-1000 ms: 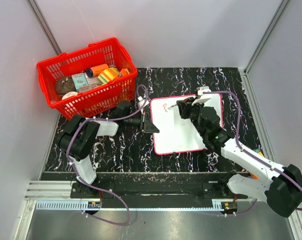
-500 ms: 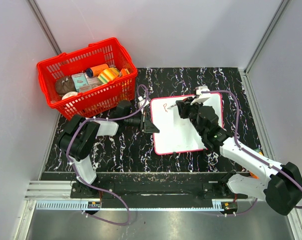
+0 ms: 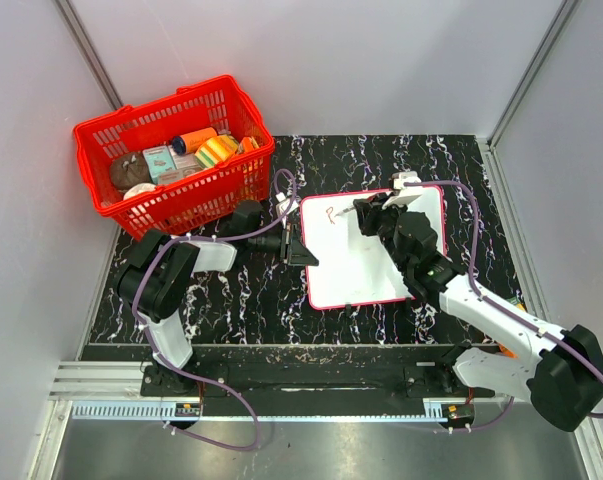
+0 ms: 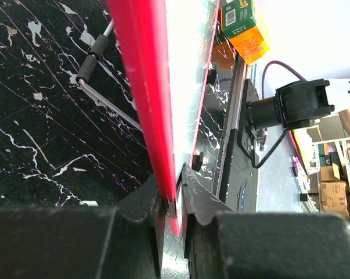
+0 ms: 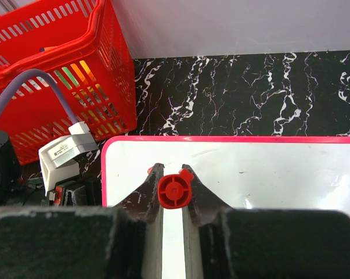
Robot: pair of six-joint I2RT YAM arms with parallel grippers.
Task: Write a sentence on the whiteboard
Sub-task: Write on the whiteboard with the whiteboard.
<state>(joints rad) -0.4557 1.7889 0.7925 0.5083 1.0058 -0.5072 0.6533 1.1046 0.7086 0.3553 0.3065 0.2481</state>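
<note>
The whiteboard (image 3: 366, 262) is propped up on the black marbled table, white with a thin red-pink edge. My left gripper (image 3: 303, 252) is shut on its left edge; in the left wrist view the red edge (image 4: 148, 104) runs down between the jaws of the left gripper (image 4: 173, 186). My right gripper (image 3: 359, 215) is over the board's upper left part, shut on a red marker (image 5: 175, 190) that I see end-on above the whiteboard (image 5: 256, 168). Of the sentence, a small red letter-like mark (image 3: 329, 213) shows near the top left corner.
A red basket (image 3: 171, 150) with several items stands at the back left, close to the board's corner (image 5: 53, 75). An orange and green box (image 4: 241, 29) lies beyond the board's far end. Grey walls close the table on three sides.
The right gripper with the marker has barely moved over the board. The left arm and the whiteboard have not moved.
</note>
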